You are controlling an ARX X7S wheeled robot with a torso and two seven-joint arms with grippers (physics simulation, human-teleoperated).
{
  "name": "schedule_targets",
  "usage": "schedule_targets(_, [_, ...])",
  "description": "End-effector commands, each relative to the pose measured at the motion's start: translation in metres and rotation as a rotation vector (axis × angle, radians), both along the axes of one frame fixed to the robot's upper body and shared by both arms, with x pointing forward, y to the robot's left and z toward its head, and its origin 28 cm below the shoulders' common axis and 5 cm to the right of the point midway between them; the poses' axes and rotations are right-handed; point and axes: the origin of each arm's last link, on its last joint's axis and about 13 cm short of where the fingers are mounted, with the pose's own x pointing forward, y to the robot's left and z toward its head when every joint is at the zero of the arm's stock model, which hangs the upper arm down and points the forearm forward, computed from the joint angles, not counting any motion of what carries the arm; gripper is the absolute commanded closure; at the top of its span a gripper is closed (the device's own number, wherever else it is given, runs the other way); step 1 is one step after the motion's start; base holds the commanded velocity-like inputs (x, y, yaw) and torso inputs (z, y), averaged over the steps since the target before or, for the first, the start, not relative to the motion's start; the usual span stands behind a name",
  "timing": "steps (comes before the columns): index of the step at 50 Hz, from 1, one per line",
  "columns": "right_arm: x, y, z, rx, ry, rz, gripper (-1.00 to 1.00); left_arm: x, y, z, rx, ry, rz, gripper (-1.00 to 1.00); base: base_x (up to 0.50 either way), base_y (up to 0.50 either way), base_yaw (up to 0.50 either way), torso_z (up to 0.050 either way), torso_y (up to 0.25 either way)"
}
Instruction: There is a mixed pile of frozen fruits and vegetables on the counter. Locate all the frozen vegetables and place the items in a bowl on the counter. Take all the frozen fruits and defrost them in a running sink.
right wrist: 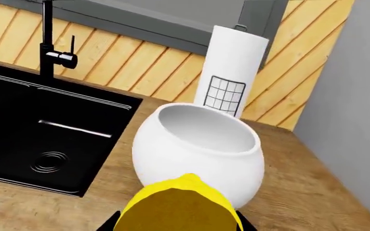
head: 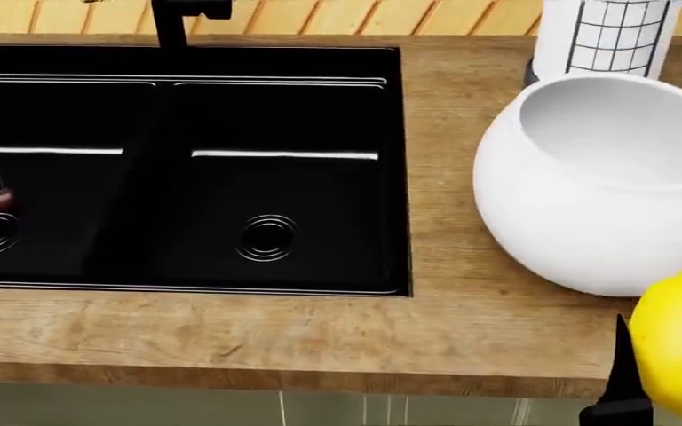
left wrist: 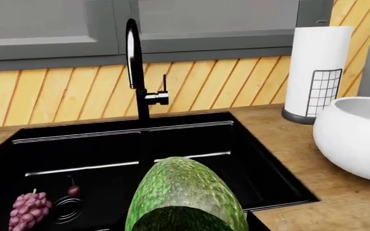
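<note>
Right gripper (head: 621, 390): only one black finger shows in the head view, pressed against the lemon (head: 680, 342) at the frame's 4 o'clock corner; in the right wrist view the lemon (right wrist: 181, 207) fills the near foreground, black gripper parts at either side, so the claw is grasping it. The lemon sits just beside the bowl (head: 531, 204), at the bowl's 5 o'clock in the head view, in front of the counter (head: 317, 328) edge.

Left gripper: not visible in the head view. In the left wrist view a dark green, rough-skinned vegetable (left wrist: 185, 197) fills the near foreground, with a dark gripper edge showing beside it, so this claw appears clenched on the vegetable, though the fingers themselves are not seen. The vegetable is in front of the near edge of the sink (left wrist: 249, 163).

Sink (head: 294, 115): glossy black, two basins, each with a ringed drain. The cherry (head: 3, 198) lies in the left basin, just beside its drain at 1 o'clock. The grape bunch (left wrist: 28, 211) lies in the same basin, near that drain, with the cherry (left wrist: 73, 190) close by.

Faucet (left wrist: 135, 67): black, upright behind the sink divider.

Bowl (left wrist: 355, 139): white, empty as far as its interior shows, standing on the counter at the sink's 3 o'clock. A paper roll (head: 607, 35) in a black wire holder stands behind it, at 12 o'clock.
</note>
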Motion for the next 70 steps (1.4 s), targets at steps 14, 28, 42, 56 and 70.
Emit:
schedule_targets(14, [0.006,0.002,0.0,-0.031,0.004,0.011,1.0,0.002,0.0,0.003,-0.022,-0.018,-0.015,1.0,0.0,-0.5,0.0,0.0,0.0])
schedule_targets(28, [0.012,0.007,-0.001,-0.079,-0.028,0.024,1.0,-0.001,0.005,0.001,-0.027,-0.014,-0.003,1.0,0.27,-0.46,0.0,0.0,0.0])
schedule_targets(42, [0.015,0.009,0.0,-0.073,-0.03,0.034,1.0,-0.004,0.008,0.001,-0.028,-0.016,0.002,1.0,0.46,-0.29,0.0,0.001,0.001])
schedule_targets(56, [0.013,0.01,0.001,-0.075,-0.022,0.05,1.0,-0.004,0.006,0.001,-0.026,-0.017,-0.013,1.0,0.45,-0.12,0.0,0.0,0.001])
schedule_targets(70, [0.014,0.01,-0.001,-0.068,-0.005,0.035,1.0,0.006,-0.004,-0.002,-0.031,-0.009,-0.028,1.0,0.04,0.0,0.0,0.0,0.001])
